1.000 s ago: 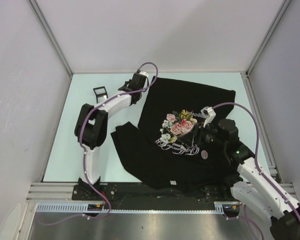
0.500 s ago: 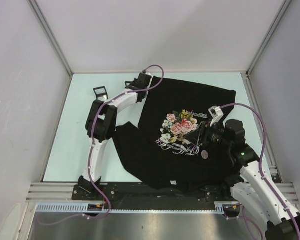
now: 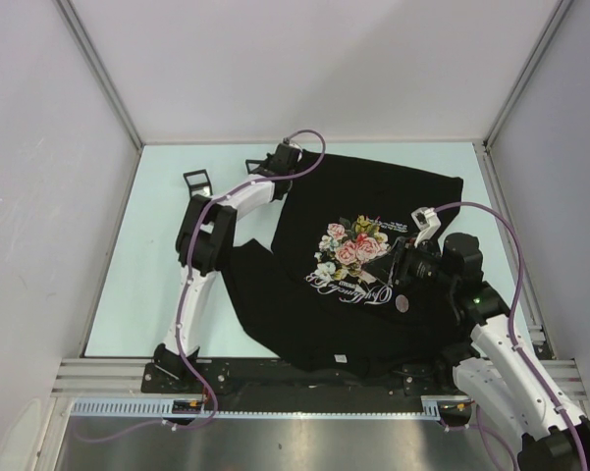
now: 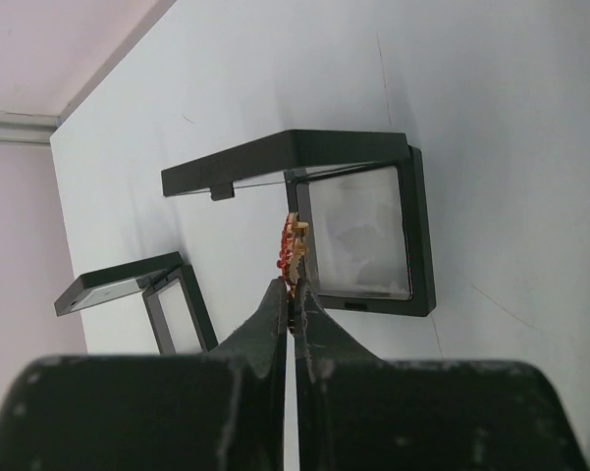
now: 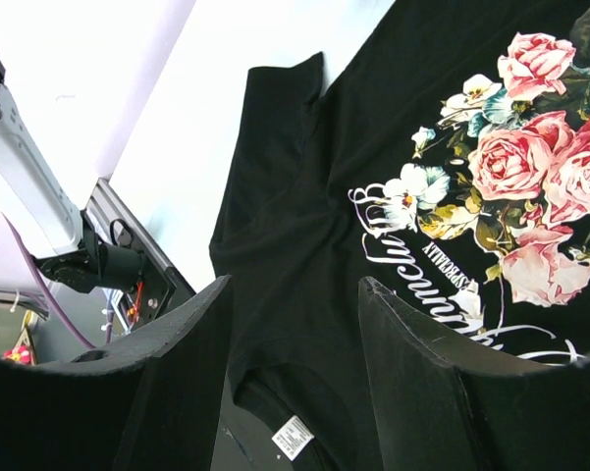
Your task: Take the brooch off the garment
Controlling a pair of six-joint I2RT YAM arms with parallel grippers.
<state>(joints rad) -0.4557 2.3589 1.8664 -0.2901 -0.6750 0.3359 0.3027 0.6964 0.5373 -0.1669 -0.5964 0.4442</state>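
The garment (image 3: 314, 304), a black T-shirt with pink and white roses (image 3: 351, 245) over white lettering, lies spread on the table; it also fills the right wrist view (image 5: 304, 196). My left gripper (image 4: 292, 287) is shut on a small red and gold brooch (image 4: 293, 243), held on edge in front of an open black display box (image 4: 358, 235). In the top view this gripper (image 3: 255, 169) sits off the shirt's far left corner. My right gripper (image 5: 295, 294) is open and empty above the shirt's lower part, near the lettering; in the top view it (image 3: 401, 267) is right of the print.
A second open black box (image 4: 137, 299) lies left of the first; both boxes show in the top view (image 3: 197, 182). A small pink round spot (image 3: 402, 303) is on the shirt. A white label (image 5: 293, 437) sits at the collar. The table's near rail (image 3: 275, 378) borders the shirt.
My left arm has stretched out, its elbow swinging right and its wrist shifting a little to the right at the shirt's far corner. My right gripper has turned and drawn slightly to the right.
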